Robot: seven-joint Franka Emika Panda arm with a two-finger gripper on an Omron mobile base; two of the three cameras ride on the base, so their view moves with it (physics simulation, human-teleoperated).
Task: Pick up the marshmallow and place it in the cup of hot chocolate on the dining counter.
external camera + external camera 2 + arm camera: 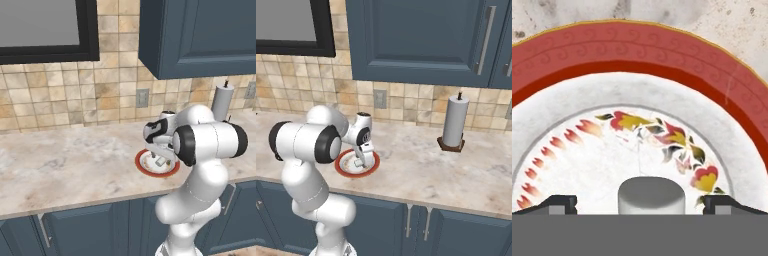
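Beige marbled counter [60,165] under tan tiles, red-rimmed plate [637,50], gripper [640,202] spread around marshmallow [651,194]

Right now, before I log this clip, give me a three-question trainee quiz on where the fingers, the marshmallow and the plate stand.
1. True or false: the marshmallow lies on the red-rimmed plate.
2. Where is the gripper? A) over the plate, B) beside the paper towel roll, C) at the wall outlet.
3. Fill in: in the hand view the marshmallow sits ___ the two fingers.

Key: 1 true; 2 A; 3 between, with gaps on both sides, fingers open.
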